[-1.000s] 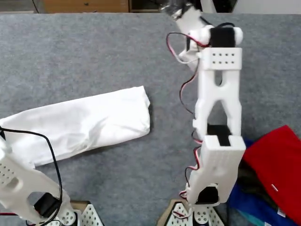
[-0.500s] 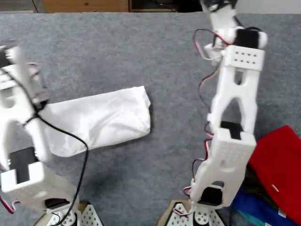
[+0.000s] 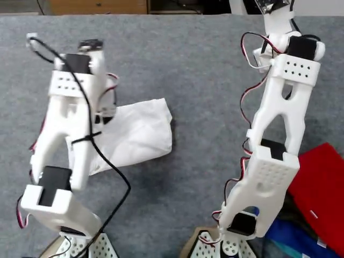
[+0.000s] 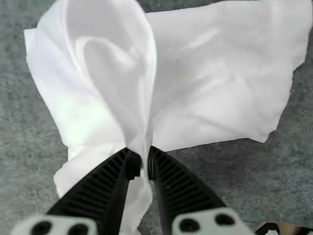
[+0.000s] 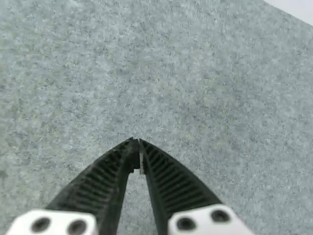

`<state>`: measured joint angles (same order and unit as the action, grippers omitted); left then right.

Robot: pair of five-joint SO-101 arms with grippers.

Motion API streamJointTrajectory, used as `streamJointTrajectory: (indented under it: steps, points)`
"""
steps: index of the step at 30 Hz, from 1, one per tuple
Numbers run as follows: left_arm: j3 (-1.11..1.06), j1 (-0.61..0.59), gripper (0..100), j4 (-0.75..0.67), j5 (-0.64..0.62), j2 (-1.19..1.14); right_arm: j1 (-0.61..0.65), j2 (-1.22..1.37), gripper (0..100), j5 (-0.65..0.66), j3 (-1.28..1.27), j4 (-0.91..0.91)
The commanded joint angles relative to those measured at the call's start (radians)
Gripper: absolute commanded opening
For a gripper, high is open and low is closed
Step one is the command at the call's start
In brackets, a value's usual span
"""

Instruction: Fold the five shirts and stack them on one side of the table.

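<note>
Where the white, thin cloth shirt (image 4: 210,83) bunches into a raised ridge, the left arm's black ribbed fingers (image 4: 110,183) are clamped on that fold, one on each side. The cloth is pinched right at their tips and a loose flap hangs down beside them. The rest of the shirt lies spread on the grey felt-covered table (image 3: 177,64) beyond the tips, left of the table's middle in the high view, with its right end lying flat. The right arm's black ribbed fingers (image 5: 110,178) are pressed together with nothing between them, over bare grey surface at the far right of the table, well apart from the white shirt. A crumpled red shirt (image 3: 322,183) and a blue shirt (image 3: 287,239) lie heaped at the near right corner, partly under the right arm (image 3: 282,123). Compared with a second ago, the left arm (image 3: 70,118) has swung up from the near left corner to stand over the white shirt. The shirt's left end, then stretched out to the table's edge, is now gathered inward, and the right arm has drifted rightward.
</note>
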<state>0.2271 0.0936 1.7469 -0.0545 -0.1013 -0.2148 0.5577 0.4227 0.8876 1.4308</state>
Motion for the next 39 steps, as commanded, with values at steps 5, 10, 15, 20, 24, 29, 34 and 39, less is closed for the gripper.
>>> streamJointTrajectory:
  steps: [5, 10, 15, 20, 24, 29, 34, 39]
  points:
    - [0.192, 0.123, 2, 0.012, -0.068, -0.131, -0.013, -0.008, 0.5, -0.002, 0.058, -0.018]
    - [0.282, 0.192, 2, 0.012, -0.091, -0.211, -0.013, -0.008, 0.5, -0.002, 0.058, -0.018]
    - [0.322, 0.233, 2, 0.012, -0.095, -0.268, -0.013, -0.007, 0.5, -0.002, 0.058, -0.018]
    - [0.394, 0.261, 2, 0.012, -0.097, -0.328, -0.013, -0.007, 0.5, -0.002, 0.058, -0.018]
    - [0.448, 0.282, 2, 0.012, -0.097, -0.38, -0.013, -0.007, 0.5, -0.002, 0.058, -0.018]
    - [0.505, 0.31, 2, 0.012, -0.098, -0.43, -0.013, -0.007, 0.5, -0.002, 0.058, -0.018]
    - [0.554, 0.319, 2, 0.012, -0.132, -0.472, -0.01, -0.007, 0.5, -0.002, 0.058, -0.018]
    - [0.6, 0.318, 2, 0.012, -0.13, -0.527, -0.008, -0.005, 0.5, -0.002, 0.058, -0.018]
